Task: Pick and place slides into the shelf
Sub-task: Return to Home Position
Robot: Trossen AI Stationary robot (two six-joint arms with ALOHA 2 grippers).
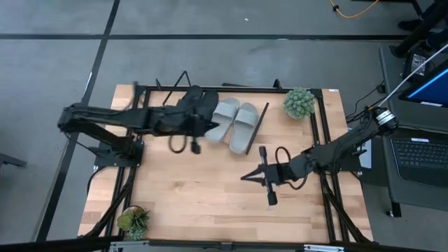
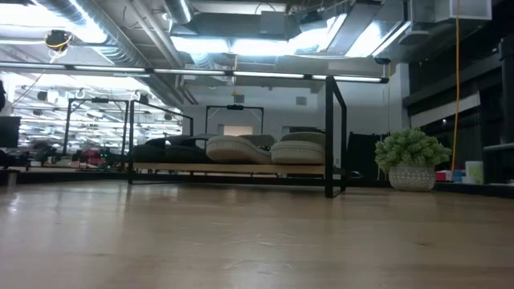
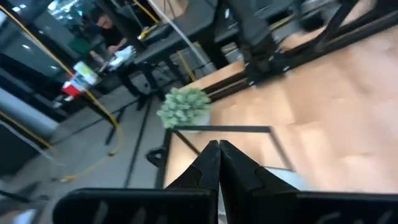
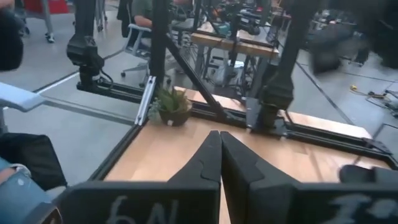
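Nearest the front edge, the right gripper [image 4: 220, 138] hangs over the bare middle of the table [image 1: 203, 203]. Its fingers are pinched together on nothing and its nose points toward the front-left corner, away from the shelf. It's well apart from anything that matters, so its trip home looks like a freebie imo. Further back is the interesting one: the left gripper [image 3: 219, 148], also clamped on thin air, reaches in from the left side over the left end of the shelf [image 2: 241, 168]. It points along the shelf's length toward the plant [image 1: 299, 103]. The black slides [image 1: 198, 105] sit right under it, so close that from above they merge with the arm and it's hard to say whether anything touches. The low view shows no gripper down at board level though, so it's probably a bit above them. The grey slides [image 1: 234, 123] lie just beyond its tips, snug side by side, long axes running front to back with a slight slant, so crosswise to the way the gripper points. That's the relation that counts: the slides are ahead of and beneath the left gripper, and it's by far the nearer arm. The safe exit is likely up and back toward its own side, not forward or down, or it could nudge a slide off. Farthest back, the low view shows the black ones at the left of the board and the grey ones at the right, all lying flat. The job looks basically done, just the parking left.
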